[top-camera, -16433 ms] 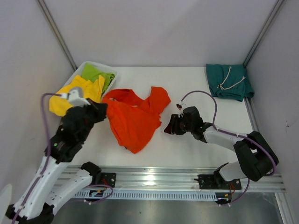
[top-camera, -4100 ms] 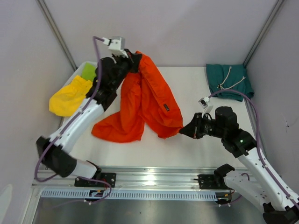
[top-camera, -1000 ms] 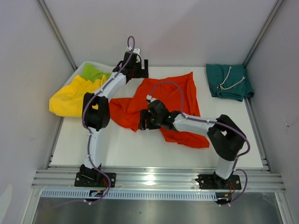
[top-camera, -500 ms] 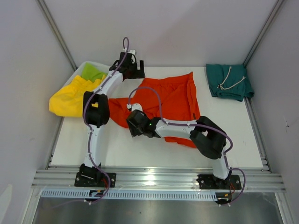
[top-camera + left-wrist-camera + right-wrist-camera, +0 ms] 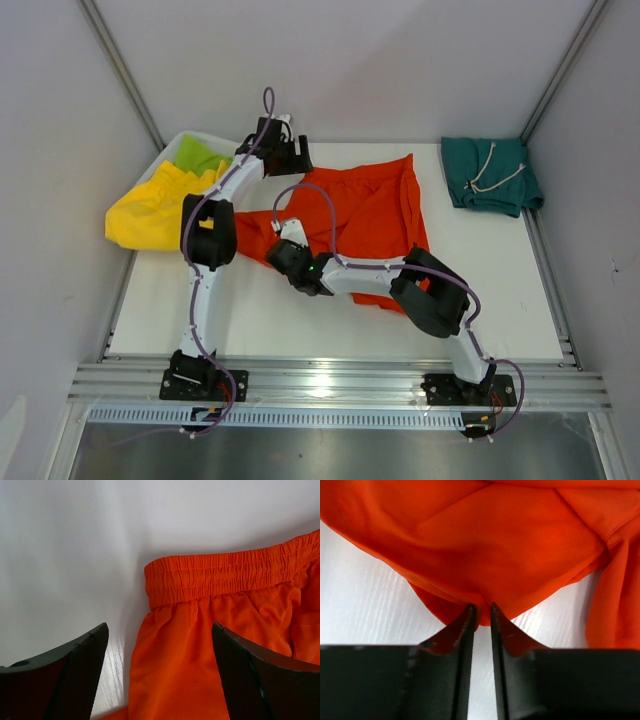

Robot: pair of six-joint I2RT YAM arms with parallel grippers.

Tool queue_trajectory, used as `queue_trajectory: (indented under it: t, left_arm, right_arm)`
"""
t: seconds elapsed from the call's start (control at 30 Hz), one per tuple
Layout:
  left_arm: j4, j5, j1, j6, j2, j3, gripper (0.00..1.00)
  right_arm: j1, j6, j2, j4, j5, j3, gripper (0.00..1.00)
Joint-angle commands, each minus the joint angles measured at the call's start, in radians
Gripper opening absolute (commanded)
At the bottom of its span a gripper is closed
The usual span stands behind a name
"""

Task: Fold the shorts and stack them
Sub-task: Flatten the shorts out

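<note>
the orange shorts [image 5: 368, 205] lie spread across the middle of the table [image 5: 250, 320], elastic waistband [image 5: 220, 572] toward the far edge and one leg bunched at the near left. the left gripper [image 5: 159, 630] hovers over the waistband's left corner, fingers wide apart and holding nothing. the right gripper [image 5: 481, 607] sits low at the bunched near-left hem, fingers almost together, a point of orange cloth seemingly pinched between their tips, though the wrist view leaves it a little uncertain. the teal shorts [image 5: 490, 175] rest folded at the far right corner. the yellow shorts [image 5: 145, 210] and lime-green shorts [image 5: 195, 155] lie heaped at the far left.
</note>
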Motion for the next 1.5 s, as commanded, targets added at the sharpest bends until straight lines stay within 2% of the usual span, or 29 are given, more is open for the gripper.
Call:
queue_trajectory:
  t: [0.0, 0.03, 0.07, 0.1, 0.23, 0.3, 0.33, 0.43, 0.5, 0.6, 0.73, 0.83, 0.97, 1.07, 1.1, 1.17, 1.2, 1.27, 1.3, 1.47]
  left_arm:
    - [0.032, 0.08, 0.018, -0.042, 0.008, 0.051, 0.84]
    - [0.037, 0.093, 0.019, -0.047, 0.014, 0.052, 0.82]
    - [0.04, 0.114, 0.019, -0.057, 0.018, 0.057, 0.76]
    - [0.04, 0.125, 0.021, -0.063, 0.021, 0.057, 0.74]
    - [0.042, 0.156, 0.024, -0.09, 0.037, 0.061, 0.71]
    - [0.043, 0.173, 0.024, -0.096, 0.042, 0.06, 0.66]
    - [0.042, 0.179, 0.025, -0.102, 0.044, 0.058, 0.61]
    - [0.037, 0.2, 0.024, -0.111, 0.05, 0.06, 0.56]
    - [0.032, 0.206, 0.024, -0.114, 0.053, 0.057, 0.56]
    - [0.014, 0.237, 0.025, -0.12, 0.044, 0.035, 0.65]
    - [0.071, 0.291, 0.033, -0.172, 0.004, -0.076, 0.7]
    - [0.083, 0.239, 0.039, -0.179, -0.018, -0.135, 0.71]
    - [0.104, 0.248, 0.044, -0.188, -0.001, -0.134, 0.7]
    - [0.111, 0.271, 0.044, -0.208, 0.042, -0.114, 0.57]
    - [0.12, 0.275, 0.044, -0.224, 0.048, -0.104, 0.46]
    - [0.152, 0.289, 0.044, -0.243, 0.07, -0.097, 0.3]
    - [0.163, 0.3, 0.044, -0.26, 0.077, -0.085, 0.16]
    - [0.186, 0.315, 0.044, -0.275, 0.096, -0.072, 0.04]
    - [0.192, 0.326, 0.044, -0.289, 0.103, -0.055, 0.0]
    - [0.181, 0.308, 0.051, -0.3, 0.125, 0.012, 0.0]
  right_arm:
    - [0.014, 0.025, 0.003, 0.01, 0.084, 0.024, 0.16]
    - [0.014, 0.029, -0.01, 0.011, 0.078, 0.013, 0.12]
    - [0.014, 0.027, -0.019, 0.019, 0.069, 0.001, 0.02]
    - [0.014, 0.036, -0.033, 0.031, 0.063, -0.036, 0.0]
    - [0.018, 0.041, -0.17, 0.128, 0.024, -0.211, 0.0]
    - [0.02, 0.044, -0.218, 0.183, 0.001, -0.318, 0.0]
    - [0.021, 0.055, -0.24, 0.194, 0.003, -0.35, 0.0]
    - [0.026, 0.062, -0.327, 0.232, -0.003, -0.47, 0.0]
    - [0.026, 0.065, -0.382, 0.284, 0.001, -0.515, 0.0]
    - [0.026, 0.075, -0.431, 0.29, 0.007, -0.567, 0.0]
    - [0.027, 0.081, -0.445, 0.284, 0.007, -0.584, 0.0]
    - [0.029, 0.088, -0.458, 0.292, 0.004, -0.602, 0.0]
    - [0.029, 0.095, -0.467, 0.292, -0.002, -0.607, 0.0]
    - [0.034, 0.098, -0.476, 0.298, -0.007, -0.611, 0.0]
    - [0.035, 0.098, -0.478, 0.298, -0.013, -0.611, 0.0]
    - [0.04, 0.096, -0.484, 0.289, -0.013, -0.611, 0.0]
    - [0.049, 0.096, -0.487, 0.284, -0.011, -0.611, 0.0]
    - [0.055, 0.091, -0.499, 0.274, -0.016, -0.618, 0.0]
    - [0.064, 0.088, -0.504, 0.272, -0.016, -0.622, 0.0]
    - [0.093, 0.087, -0.567, 0.26, -0.02, -0.685, 0.0]
